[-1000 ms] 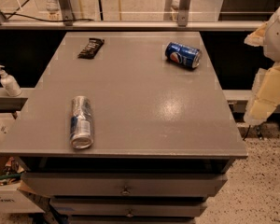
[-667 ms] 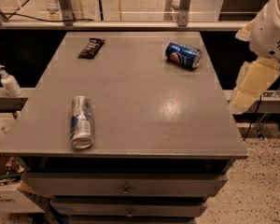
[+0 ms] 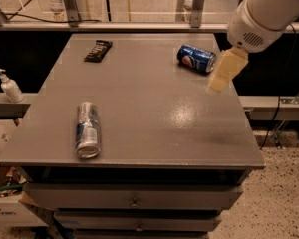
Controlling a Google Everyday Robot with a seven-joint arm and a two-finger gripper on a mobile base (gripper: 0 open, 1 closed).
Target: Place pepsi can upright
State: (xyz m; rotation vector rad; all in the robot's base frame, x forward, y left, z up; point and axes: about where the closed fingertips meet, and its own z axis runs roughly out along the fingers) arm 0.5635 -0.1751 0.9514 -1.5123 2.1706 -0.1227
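Pepsi can (image 3: pixel 196 59) lies on its side near the far right corner of the table (image 3: pixel 154 133), so it needs turning upright, and the gripper (image 3: pixel 224 72) hangs just to its right, apparently lining up a grasp, whether open or closed I cannot tell.

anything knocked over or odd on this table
Both cans lie on their sides: the pepsi can near the far right corner, the silver-and-blue can near the front left. No spill shows. The gripper hangs just right of the pepsi can.
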